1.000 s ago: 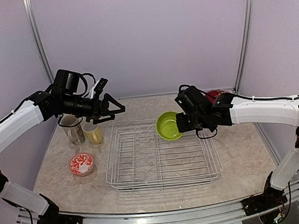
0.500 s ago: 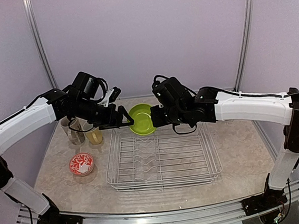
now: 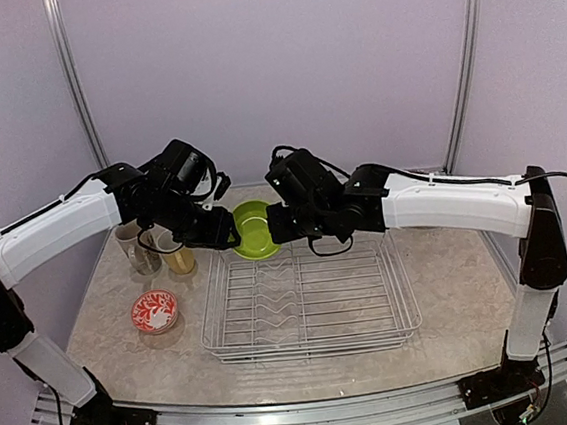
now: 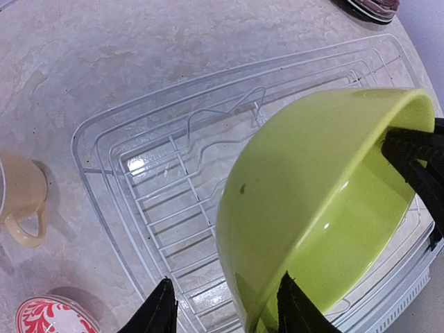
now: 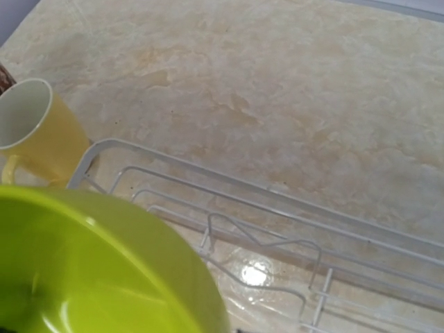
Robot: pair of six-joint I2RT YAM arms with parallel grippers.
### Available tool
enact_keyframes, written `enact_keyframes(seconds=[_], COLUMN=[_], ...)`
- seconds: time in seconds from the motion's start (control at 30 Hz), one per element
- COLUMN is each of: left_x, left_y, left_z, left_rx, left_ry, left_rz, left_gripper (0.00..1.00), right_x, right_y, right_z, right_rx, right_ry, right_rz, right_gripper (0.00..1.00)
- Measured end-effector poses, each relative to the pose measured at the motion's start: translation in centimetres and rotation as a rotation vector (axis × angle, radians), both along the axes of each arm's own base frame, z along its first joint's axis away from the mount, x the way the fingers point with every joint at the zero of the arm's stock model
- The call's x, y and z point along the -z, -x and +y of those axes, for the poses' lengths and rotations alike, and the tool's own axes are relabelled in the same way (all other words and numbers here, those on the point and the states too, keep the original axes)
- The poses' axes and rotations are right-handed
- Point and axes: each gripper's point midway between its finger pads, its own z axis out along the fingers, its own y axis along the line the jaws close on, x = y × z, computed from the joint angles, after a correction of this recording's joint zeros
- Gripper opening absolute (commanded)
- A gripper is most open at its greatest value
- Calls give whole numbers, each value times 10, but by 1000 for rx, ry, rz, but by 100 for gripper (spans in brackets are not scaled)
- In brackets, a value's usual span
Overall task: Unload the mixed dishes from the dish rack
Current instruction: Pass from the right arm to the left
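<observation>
Over the bare dish rack (image 3: pixel 309 316), the right end effector (image 3: pixel 277 225) is clamping the seemingly last piece, the lime-green bowl (image 3: pixel 253 230), the left end effector (image 4: pixel 227 311) gaping around its rim.

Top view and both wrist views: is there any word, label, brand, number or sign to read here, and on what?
None can be read in any view.
The tall mug: a print, too small and blurred to read.
The small red-and-white bowl: pattern only, no letters.
The green bowl, the yellow mug, the rack: no markings visible.
</observation>
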Motion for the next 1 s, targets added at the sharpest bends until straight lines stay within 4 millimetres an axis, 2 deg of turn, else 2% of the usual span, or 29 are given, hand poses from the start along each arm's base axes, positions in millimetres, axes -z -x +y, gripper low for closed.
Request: enact_keyframes(seconds=[0.2, 0.37, 0.53, 0.67, 0.7, 0.73, 0.83, 1.0], left_x=[2, 6, 10, 10, 10, 10, 10, 11], left_y=[-2, -7, -13, -16, -17, -17, -17, -14], left_z=[7, 12, 20, 23, 23, 23, 24, 25], left_rx=[-18, -36, -90, -117, -118, -118, -107, -84], left_ry=[-43, -82, -116, -129, -130, -130, -140, -157], left_rz=[-16, -25, -34, -43, -45, -46, -48, -48], left_gripper=[33, 16, 0, 0, 0, 0, 0, 0], right_x=[5, 7, 7, 6, 6, 6, 5, 4], right_y=[-1, 2, 6, 8, 8, 8, 9, 10], right_z=[11, 28, 31, 32, 32, 32, 35, 38], right_rx=[11, -1, 1, 15, 15, 15, 4, -20], right_ry=[-5, -13, -20, -25, -25, -25, -33, -32], right_rz=[10, 16, 23, 19, 20, 19, 21, 15], right_gripper=[0, 0, 0, 0, 5, 18, 44, 68])
